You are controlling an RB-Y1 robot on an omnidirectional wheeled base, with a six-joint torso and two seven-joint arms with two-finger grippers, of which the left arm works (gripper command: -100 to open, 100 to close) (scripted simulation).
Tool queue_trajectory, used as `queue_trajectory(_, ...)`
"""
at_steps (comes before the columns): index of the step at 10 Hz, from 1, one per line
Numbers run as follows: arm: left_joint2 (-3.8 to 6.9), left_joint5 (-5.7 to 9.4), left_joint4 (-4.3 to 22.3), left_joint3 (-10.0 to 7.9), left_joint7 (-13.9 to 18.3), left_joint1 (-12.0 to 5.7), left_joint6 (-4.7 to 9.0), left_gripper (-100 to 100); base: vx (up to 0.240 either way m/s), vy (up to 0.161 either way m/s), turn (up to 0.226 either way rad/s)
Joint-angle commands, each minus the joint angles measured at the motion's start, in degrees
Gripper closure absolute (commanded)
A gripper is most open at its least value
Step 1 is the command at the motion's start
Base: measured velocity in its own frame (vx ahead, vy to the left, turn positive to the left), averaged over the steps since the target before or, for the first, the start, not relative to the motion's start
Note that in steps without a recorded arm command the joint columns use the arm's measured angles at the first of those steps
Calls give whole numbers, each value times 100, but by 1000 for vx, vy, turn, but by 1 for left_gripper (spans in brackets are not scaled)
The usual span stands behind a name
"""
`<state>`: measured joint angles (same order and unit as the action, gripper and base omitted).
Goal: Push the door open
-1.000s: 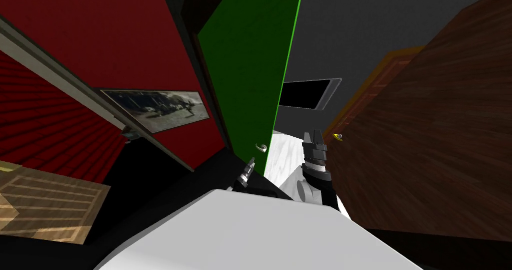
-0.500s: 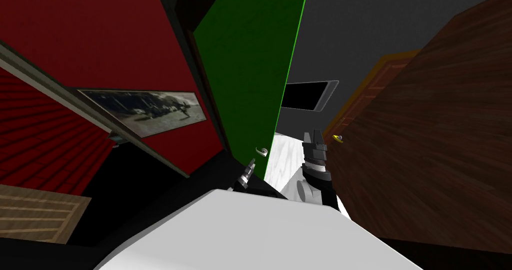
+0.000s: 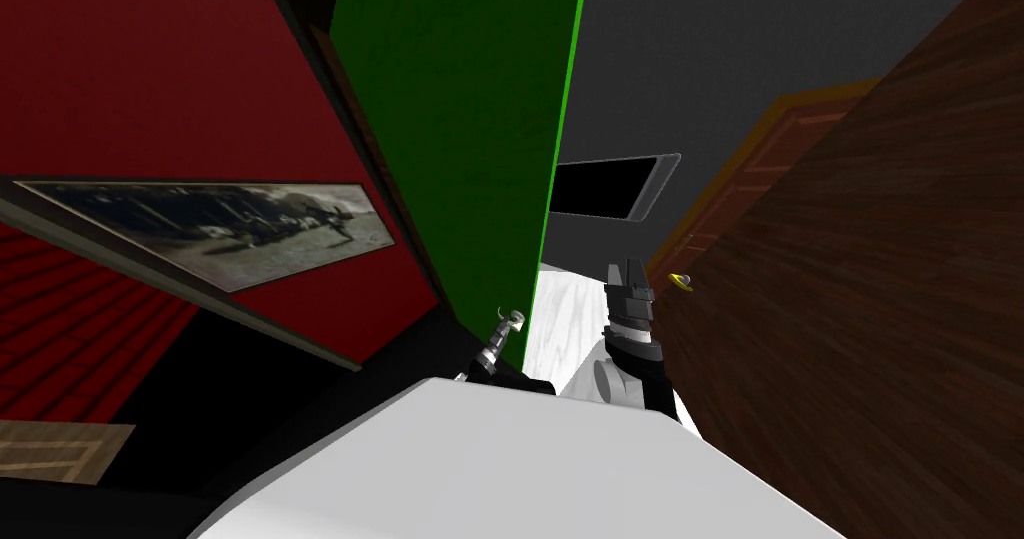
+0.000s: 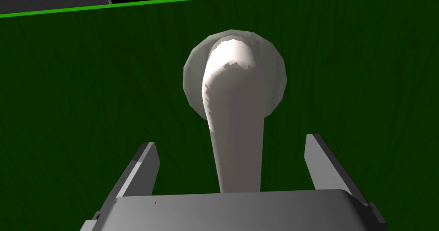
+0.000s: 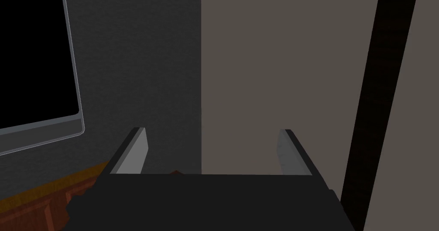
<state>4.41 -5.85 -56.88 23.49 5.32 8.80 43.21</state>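
Note:
The green door (image 3: pixel 450 143) stands ajar, its bright edge toward me. A pale lever handle (image 3: pixel 512 317) sits low on its face. My left gripper (image 3: pixel 503 331) is right at that handle. In the left wrist view the lever (image 4: pixel 235 125) runs from its round rosette down between the left gripper's (image 4: pixel 230 140) open fingers, with a gap on each side. My right gripper (image 3: pixel 628 268) is raised to the right of the door's edge; it is open (image 5: pixel 212 132) and holds nothing.
A brown wooden door (image 3: pixel 850 313) with a yellow knob (image 3: pixel 682 282) is close on my right. A red wall (image 3: pixel 150 63) with a framed picture (image 3: pixel 220 228) is on my left. Past the green door lie a pale floor (image 3: pixel 565 318) and a dark framed panel (image 3: pixel 605 188).
My view has shifted and I am closer to the green door. The handle, which stood a little beyond the left fingertips, now lies at them. The right arm holds its pose.

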Motion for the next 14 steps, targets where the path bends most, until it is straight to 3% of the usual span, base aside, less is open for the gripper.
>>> queue_trajectory(1,-28,9,44,-23,-10,-23,15,-100,176,-82,-22)
queue_trajectory(2,-19,6,30,-15,-7,-17,10,-100,70,-37,3)
queue_trajectory(3,-19,6,30,-15,-7,-17,10,100,-6,6,2)
queue_trajectory(8,-19,6,30,-15,-7,-17,10,100,-8,5,-5)
queue_trajectory(14,3,143,153,-375,-119,-153,-29,100,135,-102,41)
